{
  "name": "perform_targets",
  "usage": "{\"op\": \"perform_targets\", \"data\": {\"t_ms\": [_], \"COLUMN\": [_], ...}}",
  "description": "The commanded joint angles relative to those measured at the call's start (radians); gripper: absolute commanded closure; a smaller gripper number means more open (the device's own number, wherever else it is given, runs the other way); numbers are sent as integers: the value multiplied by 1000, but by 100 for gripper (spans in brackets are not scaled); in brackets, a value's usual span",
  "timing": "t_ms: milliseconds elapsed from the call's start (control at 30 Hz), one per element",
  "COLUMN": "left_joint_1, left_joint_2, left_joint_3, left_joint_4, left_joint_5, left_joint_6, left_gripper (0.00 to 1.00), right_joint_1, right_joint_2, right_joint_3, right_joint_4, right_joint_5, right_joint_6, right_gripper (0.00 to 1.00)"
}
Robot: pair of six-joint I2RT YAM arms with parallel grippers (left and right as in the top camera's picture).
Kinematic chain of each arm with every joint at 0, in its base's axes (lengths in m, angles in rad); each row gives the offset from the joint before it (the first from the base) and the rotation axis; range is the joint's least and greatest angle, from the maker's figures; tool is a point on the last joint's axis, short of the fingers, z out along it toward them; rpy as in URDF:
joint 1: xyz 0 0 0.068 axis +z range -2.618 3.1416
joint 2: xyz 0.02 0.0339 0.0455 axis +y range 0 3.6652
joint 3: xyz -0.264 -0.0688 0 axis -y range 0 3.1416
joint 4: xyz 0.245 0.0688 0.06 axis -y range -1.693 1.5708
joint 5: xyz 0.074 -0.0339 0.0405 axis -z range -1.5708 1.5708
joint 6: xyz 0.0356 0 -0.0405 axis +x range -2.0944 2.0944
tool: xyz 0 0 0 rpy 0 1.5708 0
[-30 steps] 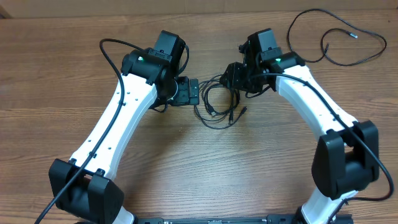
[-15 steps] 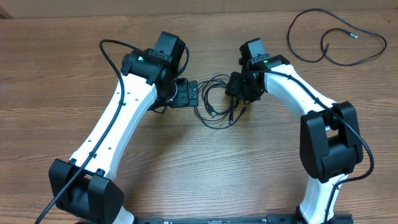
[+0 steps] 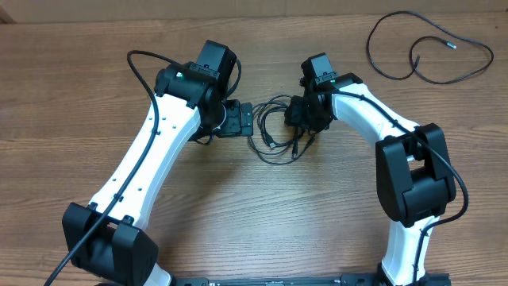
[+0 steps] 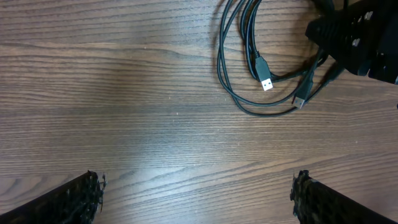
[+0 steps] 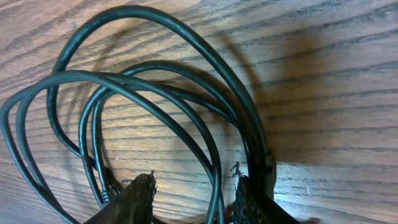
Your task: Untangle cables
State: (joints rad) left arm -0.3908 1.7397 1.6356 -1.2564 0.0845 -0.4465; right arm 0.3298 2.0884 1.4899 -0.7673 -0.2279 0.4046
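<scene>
Left tool (image 3: 242,119): jaws fully apart, nothing in them. In the left wrist view both its fingers (image 4: 68,199) sit at the bottom edge with only bare wood tabletop (image 4: 124,93) between them. The cables (image 3: 278,131) lie in a loose bundle of overlapping loops near the middle of the tabletop, between my two tools and just right of the left tool. The left wrist view shows two plug ends inside the loops: a silver USB plug (image 4: 265,81) and a smaller plug (image 4: 300,99) near it, not touching, both lying flat on the wood. Right tool (image 3: 300,123) is down at the right edge of the bundle, pointing into it. In the right wrist view its jaws are part-way apart, with the fingertips (image 5: 140,193) on either side of two thin strands that meet and several more loops fanning out ahead across the wood. The gap between the tips is clearly wider than those strands, so I see no pinch on them. A thicker-looking strand runs close along the other fingertip; I can't tell whether it touches. One separate cable (image 3: 429,48) lies by itself at the far right corner of the tabletop. It forms a big open loop with a small plug at one end, well apart from the bundle and from both tools.
</scene>
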Motion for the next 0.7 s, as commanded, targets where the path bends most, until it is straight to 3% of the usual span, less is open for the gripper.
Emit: {"op": "perform_targets", "data": {"t_ms": [0, 333, 667], "left_joint_1": [-2, -2, -2], "left_joint_2": [7, 7, 7], "left_joint_3": [0, 0, 0], "left_joint_4": [3, 0, -1], "left_joint_5": [-13, -13, -13], "left_joint_6": [-14, -14, -14], "left_gripper": [0, 1, 0], "right_joint_1": [8, 10, 17], "right_joint_2": [1, 1, 1], "right_joint_3": [-5, -5, -6], "right_joint_4": [9, 2, 3], "right_joint_5": [17, 39, 37], "right_joint_6": [-20, -19, -21], "right_gripper": [58, 75, 66]}}
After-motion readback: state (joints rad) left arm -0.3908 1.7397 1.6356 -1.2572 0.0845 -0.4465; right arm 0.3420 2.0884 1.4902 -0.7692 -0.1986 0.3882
